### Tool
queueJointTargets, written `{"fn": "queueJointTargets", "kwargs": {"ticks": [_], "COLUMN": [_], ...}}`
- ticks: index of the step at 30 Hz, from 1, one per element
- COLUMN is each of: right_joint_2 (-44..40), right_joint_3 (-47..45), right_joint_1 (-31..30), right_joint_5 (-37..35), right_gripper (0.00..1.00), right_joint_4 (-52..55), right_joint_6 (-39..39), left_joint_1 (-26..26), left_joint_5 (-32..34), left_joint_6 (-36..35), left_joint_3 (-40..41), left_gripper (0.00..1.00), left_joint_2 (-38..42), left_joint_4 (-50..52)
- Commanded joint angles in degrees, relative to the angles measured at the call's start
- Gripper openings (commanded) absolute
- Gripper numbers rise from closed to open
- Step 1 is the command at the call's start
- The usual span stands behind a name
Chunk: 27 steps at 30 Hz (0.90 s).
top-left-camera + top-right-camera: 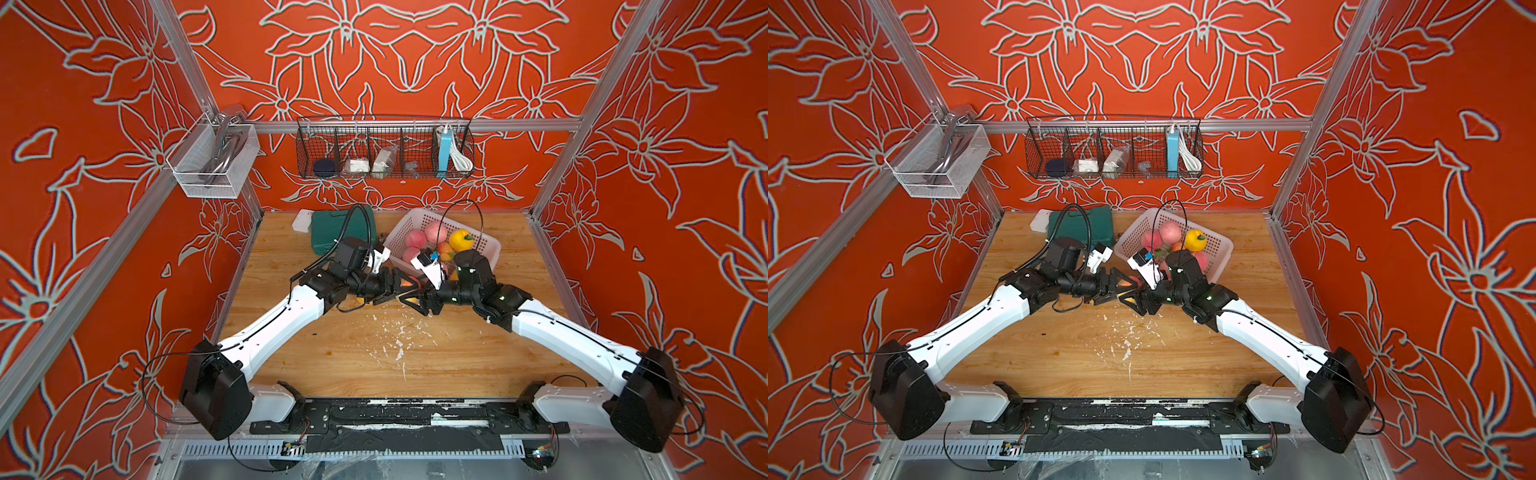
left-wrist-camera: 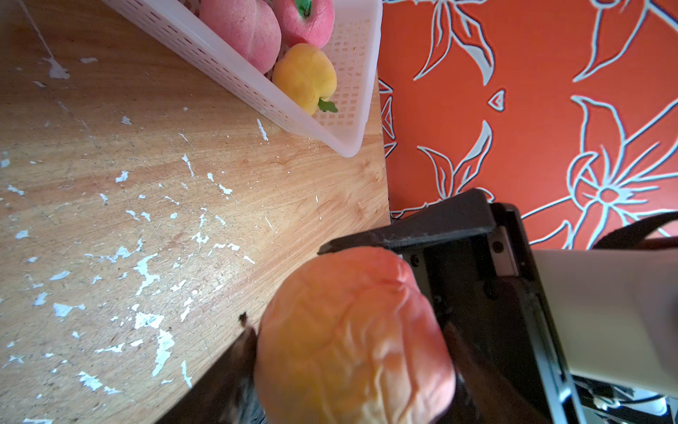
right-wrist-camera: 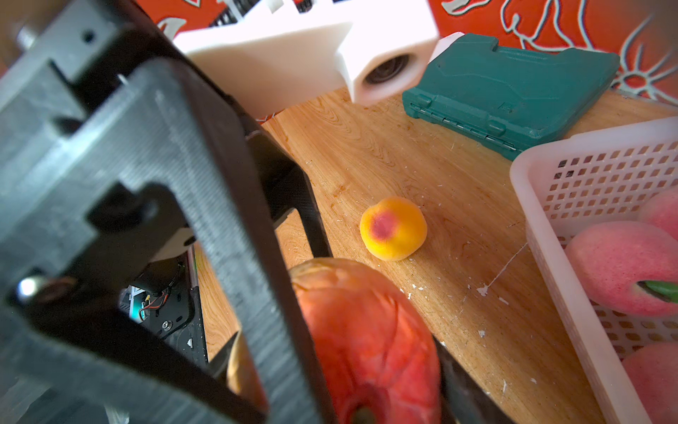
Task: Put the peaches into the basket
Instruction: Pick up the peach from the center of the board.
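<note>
Above the middle of the worktop point(image 1: 374, 353), just near of the basket point(image 1: 484, 243) at the far right, 1 blushed peach point(image 2: 352, 337) is squeezed between the closed left fingers point(image 2: 234, 370), while the right fingers point(image 2: 403, 235) are set part-open either side of it; whether they press on it cannot be told. The handover is best done by making the right grip firm before the left is released, then carrying the fruit over the rim. Counted: 1 peach held, 1 loose peach point(image 3: 393, 233) lying on the worktop near the green case point(image 3: 513, 84), and at least 5 seen in the 1 basket.
</note>
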State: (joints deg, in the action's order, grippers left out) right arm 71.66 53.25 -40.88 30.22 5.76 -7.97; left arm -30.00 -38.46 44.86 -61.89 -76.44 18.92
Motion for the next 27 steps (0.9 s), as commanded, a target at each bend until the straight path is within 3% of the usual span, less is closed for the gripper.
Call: {"fn": "queueJointTargets", "kwargs": {"ticks": [1,11,15,19,27], "right_joint_2": [-0.4,-0.1,-0.5,-1.1,-0.7], "right_joint_3": [1.5,1.3,0.7,0.3,3.4], "right_joint_1": [-0.2,-0.1,0.1,0.6,2.7], "right_joint_5": [-1.6,-2.5,-3.4,-5.0,-12.8], "right_gripper": [0.68,0.67,0.67,0.67,0.67], "right_joint_4": [0.2,1.1,1.3,1.9,9.0], "right_joint_6": [-0.2,-0.1,0.2,0.2,3.6], "left_joint_1": [-0.1,0.2,1.3,3.2,6.7], "left_joint_5": [-1.8,-1.4,-0.7,-1.0,5.1], "left_joint_6": [0.2,-0.2,-0.5,-0.9,-10.3], "left_joint_3": [0.0,-0.5,-0.3,0.4,-1.3], "left_gripper": [0.71,0.76,0.86,0.87,0.87], "left_joint_2": [2.0,1.1,1.0,1.1,2.0], "left_joint_4": [-0.9,-0.6,0.1,0.5,10.4]}}
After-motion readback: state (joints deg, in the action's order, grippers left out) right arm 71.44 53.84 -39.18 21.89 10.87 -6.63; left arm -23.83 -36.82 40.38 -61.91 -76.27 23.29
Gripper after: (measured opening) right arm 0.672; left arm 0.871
